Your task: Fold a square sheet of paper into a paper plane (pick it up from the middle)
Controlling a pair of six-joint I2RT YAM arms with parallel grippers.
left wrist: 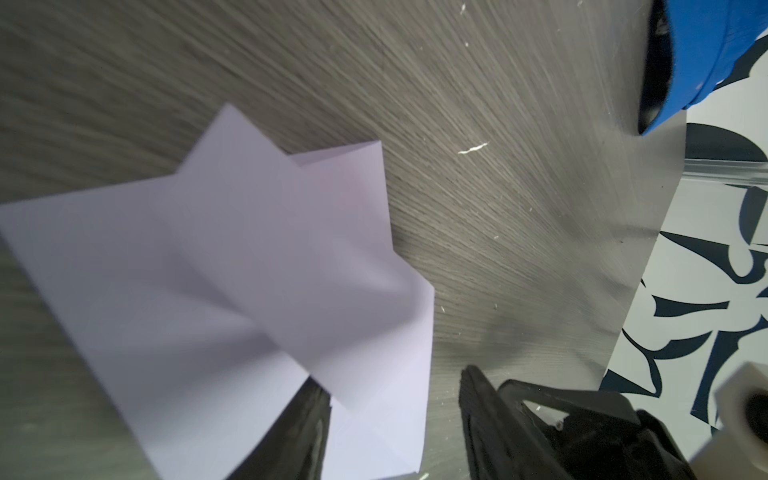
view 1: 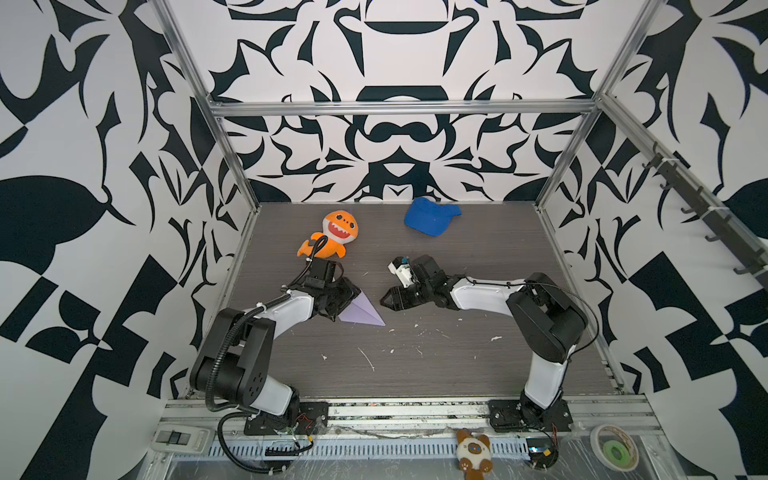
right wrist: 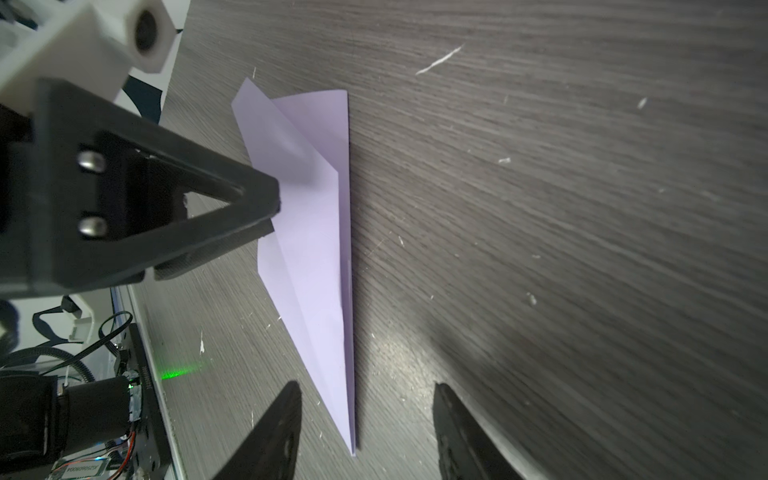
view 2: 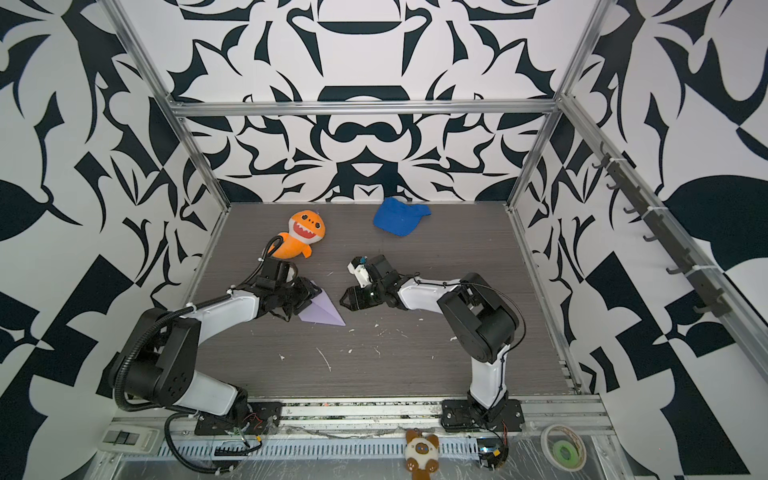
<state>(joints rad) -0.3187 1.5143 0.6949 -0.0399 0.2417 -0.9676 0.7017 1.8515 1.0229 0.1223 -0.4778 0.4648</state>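
Paper plane [view 1: 362,312]: a flat, matte, pale-lavender dart on the grey wood-grain bench [view 1: 457,357]. Its wide tail is hidden under the left tool [view 1: 348,300] in both top views, and its creases are blurred in the left wrist view. Left tool: jaws apart, one finger [left wrist: 300,436] against the tail, nothing clamped. Right tool [right wrist: 368,388]: jaws apart and empty, near the sharp nose but not touching it.

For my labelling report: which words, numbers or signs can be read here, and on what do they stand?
None can be read for certain.
A white sticker, seen by the right wrist camera: printed characters, too small and blurred to read.
The paper plane: no marks.
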